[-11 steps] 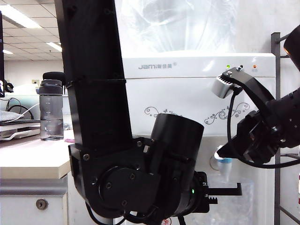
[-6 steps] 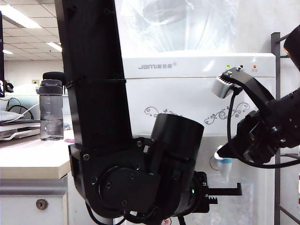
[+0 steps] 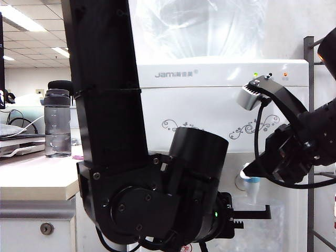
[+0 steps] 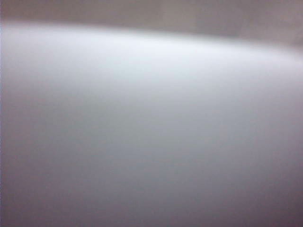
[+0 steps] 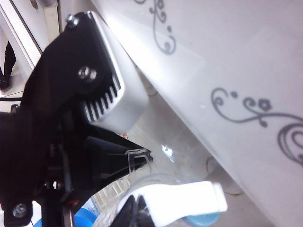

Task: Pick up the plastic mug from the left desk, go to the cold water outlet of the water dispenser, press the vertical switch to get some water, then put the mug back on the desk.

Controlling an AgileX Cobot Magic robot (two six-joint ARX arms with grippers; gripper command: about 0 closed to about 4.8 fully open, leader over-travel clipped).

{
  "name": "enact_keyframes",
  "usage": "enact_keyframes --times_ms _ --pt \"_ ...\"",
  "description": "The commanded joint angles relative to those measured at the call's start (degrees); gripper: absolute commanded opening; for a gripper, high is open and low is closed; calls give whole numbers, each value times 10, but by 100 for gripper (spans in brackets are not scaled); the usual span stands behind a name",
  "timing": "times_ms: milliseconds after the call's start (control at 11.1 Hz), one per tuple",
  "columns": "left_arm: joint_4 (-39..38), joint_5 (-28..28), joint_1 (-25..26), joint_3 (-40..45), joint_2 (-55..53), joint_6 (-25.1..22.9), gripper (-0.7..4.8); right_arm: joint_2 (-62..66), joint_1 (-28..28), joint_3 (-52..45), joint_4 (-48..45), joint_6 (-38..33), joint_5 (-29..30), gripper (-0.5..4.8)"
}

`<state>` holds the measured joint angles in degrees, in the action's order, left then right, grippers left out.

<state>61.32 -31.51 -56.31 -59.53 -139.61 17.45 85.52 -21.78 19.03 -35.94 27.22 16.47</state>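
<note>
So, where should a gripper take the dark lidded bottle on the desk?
Grip the bottle around its cylindrical body below the wider lid, coming in level from the desk front, since it stands upright. The left gripper and right gripper are at the blue tap.
</note>
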Motion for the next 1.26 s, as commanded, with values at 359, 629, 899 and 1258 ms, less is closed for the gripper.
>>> enact_keyframes --times_ms 359,629,899,1258 --pt "0 7 -1 -2 0 1 -5 3 0 -2 26 -2 -13 -6" --pt "0 7 -1 -2 0 1 -5 3 0 -2 16 -2 -13 -5" --pt "0 7 -1 -2 0 1 -5 -39 0 0 4 -19 -14 -5" --pt "0 7 -1 -2 0 1 -5 -159 0 5 74 -32 -13 -5"
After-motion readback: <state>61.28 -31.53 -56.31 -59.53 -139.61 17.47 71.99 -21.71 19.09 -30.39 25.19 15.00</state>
